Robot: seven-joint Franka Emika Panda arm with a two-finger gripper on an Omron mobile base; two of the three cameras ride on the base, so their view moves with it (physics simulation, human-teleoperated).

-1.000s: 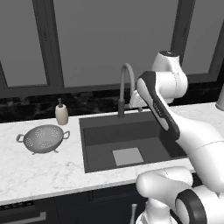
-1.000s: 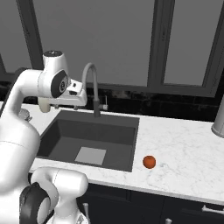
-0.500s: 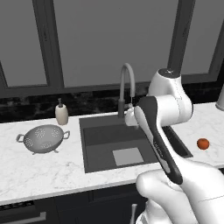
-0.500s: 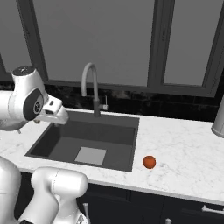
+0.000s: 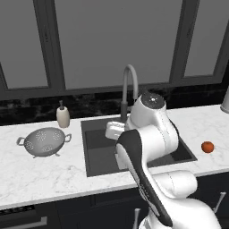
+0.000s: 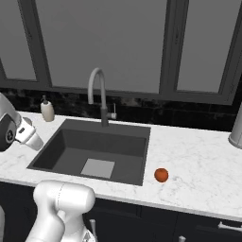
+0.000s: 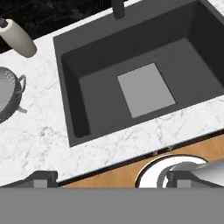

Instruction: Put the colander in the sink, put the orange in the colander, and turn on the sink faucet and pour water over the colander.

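While the gripper (image 7: 109, 177) hung with its jaws spread wide and nothing between them, it looked down over the front edge of the worktop (image 5: 40, 174) onto the sink (image 7: 105, 83), whose pale drain plate (image 7: 145, 89) lay bare at the bottom. Behind the basin rose the sink faucet (image 5: 129, 87), with the soap dispenser (image 5: 62, 116) near the back edge to its left. Further left, well apart from the basin, the colander (image 5: 44, 141) stood on the worktop. Across the sink, near the right front edge, sat the orange (image 5: 207, 146). The white arm (image 5: 147, 134) blocked part of the basin.
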